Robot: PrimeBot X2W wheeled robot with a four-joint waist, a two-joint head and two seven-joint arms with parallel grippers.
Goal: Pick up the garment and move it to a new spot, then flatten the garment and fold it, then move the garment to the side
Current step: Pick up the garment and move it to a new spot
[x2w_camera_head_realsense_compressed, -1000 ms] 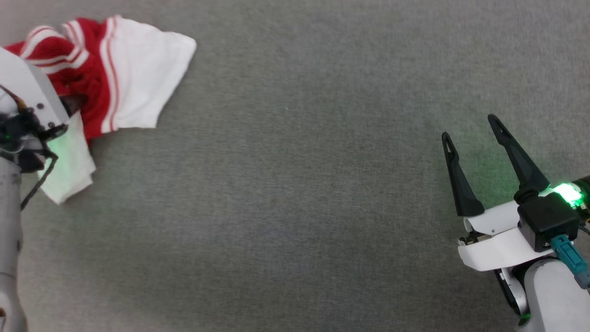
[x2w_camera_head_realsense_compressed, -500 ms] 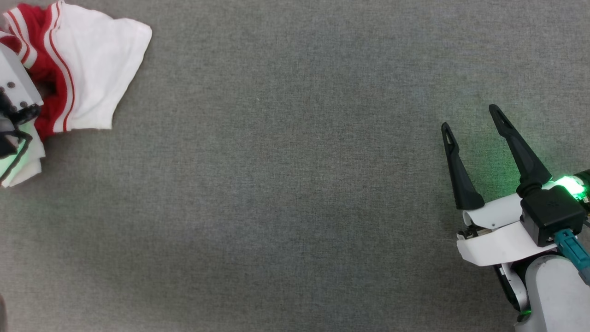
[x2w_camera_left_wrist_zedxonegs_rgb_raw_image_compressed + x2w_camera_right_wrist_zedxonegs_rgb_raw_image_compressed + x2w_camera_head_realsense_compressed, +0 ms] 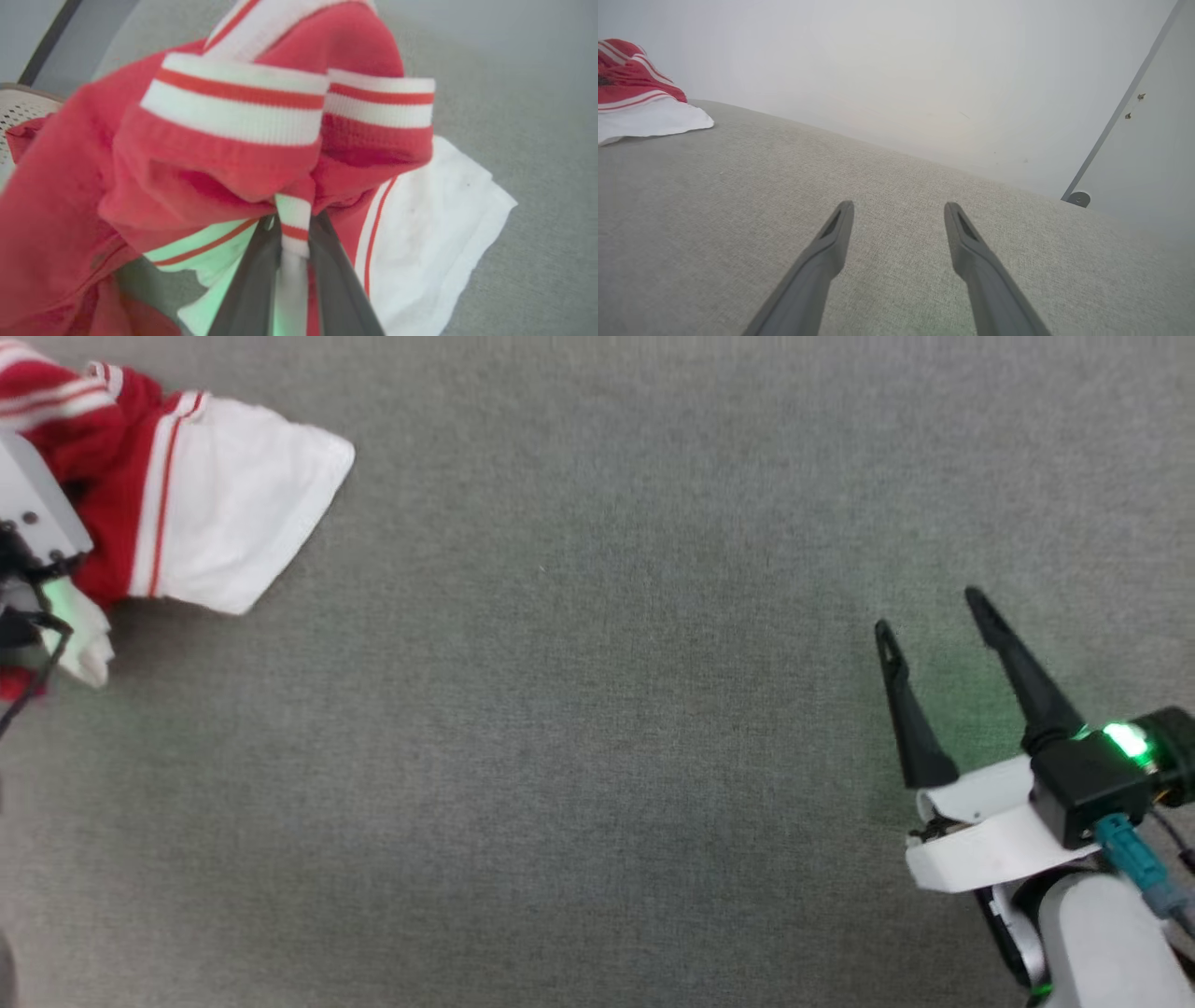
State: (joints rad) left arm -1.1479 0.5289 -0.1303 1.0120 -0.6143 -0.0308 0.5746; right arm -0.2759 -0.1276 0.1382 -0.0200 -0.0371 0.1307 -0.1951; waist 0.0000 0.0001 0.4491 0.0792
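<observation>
Progress: first step only, by my judgement. Nearest, the right gripper (image 3: 926,611) hangs low over the grey cloth surface (image 3: 597,728), jaws spread wide, holding nothing. Farther off, at the left edge, the left gripper (image 3: 293,224) has its jaws nearly together, pinching a striped fold of the garment (image 3: 224,154). It lies bunched at the far left corner, one white sleeve (image 3: 243,513) spread on the surface. Grasp made; relocation, flattening, folding and setting aside all outstanding.
</observation>
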